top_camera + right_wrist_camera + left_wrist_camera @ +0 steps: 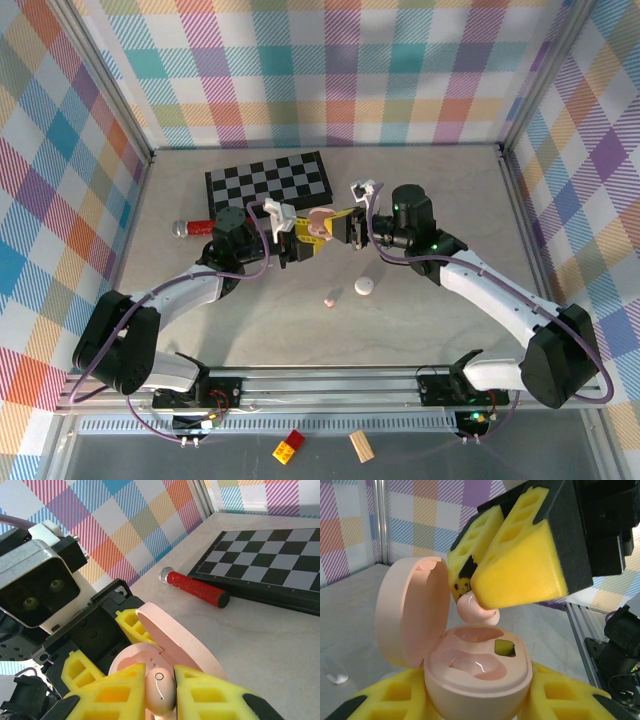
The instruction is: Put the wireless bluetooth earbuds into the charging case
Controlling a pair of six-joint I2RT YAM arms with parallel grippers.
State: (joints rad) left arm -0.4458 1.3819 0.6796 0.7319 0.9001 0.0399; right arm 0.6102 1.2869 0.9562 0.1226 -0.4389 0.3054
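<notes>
The pale pink charging case (475, 672) stands open, its lid (410, 615) tipped up to the left, and my left gripper (475, 702) is shut on its base. Both sockets in the case are empty. My right gripper (160, 697) is shut on a pale pink earbud (160, 690), which hangs just above the case's far socket, its tip (476, 610) close to the rim. From above, the two grippers meet at the table's middle around the case (318, 228). Another pink earbud (330, 298) and a wider, round white disc (364, 287) lie on the table in front.
A checkerboard (270, 180) lies at the back of the table, with a red cylinder (195, 227) at its left end. Checked walls close in the left, the back and the right. A red and yellow brick (290, 448) and a wooden block (361, 446) lie below the front rail.
</notes>
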